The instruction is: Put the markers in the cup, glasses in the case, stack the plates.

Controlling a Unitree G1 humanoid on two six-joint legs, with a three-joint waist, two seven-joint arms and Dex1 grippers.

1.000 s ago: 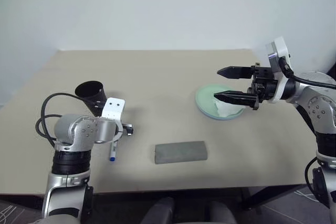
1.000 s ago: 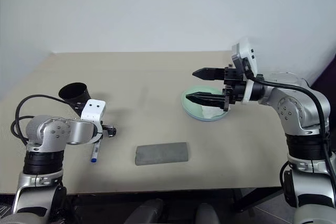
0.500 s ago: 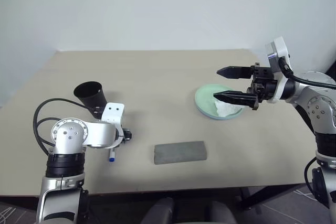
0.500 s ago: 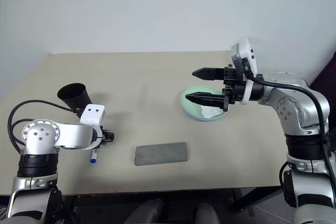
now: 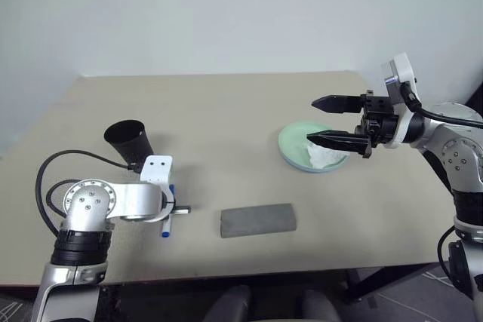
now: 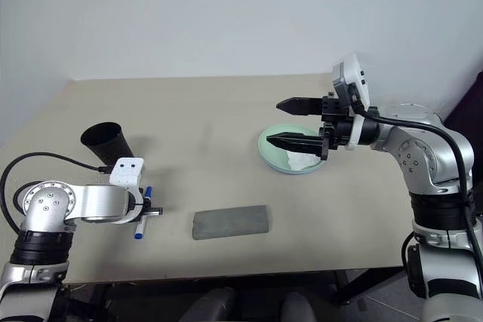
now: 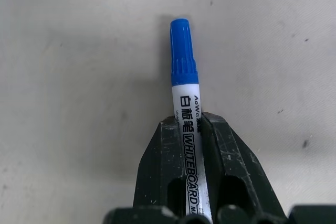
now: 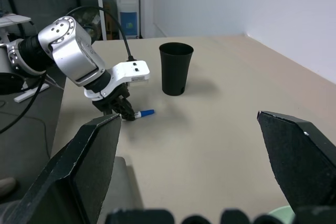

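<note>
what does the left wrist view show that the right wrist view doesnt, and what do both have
Left wrist view alone: the marker's printed WHITEBOARD label, and the left gripper shut on the marker with its blue cap sticking out past the fingers. Right wrist view alone: the black cup standing upright beyond the marker, and the open right gripper. Both share the blue-capped marker, the left gripper holding it, and the beige table.

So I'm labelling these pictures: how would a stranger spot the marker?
On the tan table, look near the black cup at the robot's left. The marker is white with a blue cap, clamped in the left gripper.
</note>
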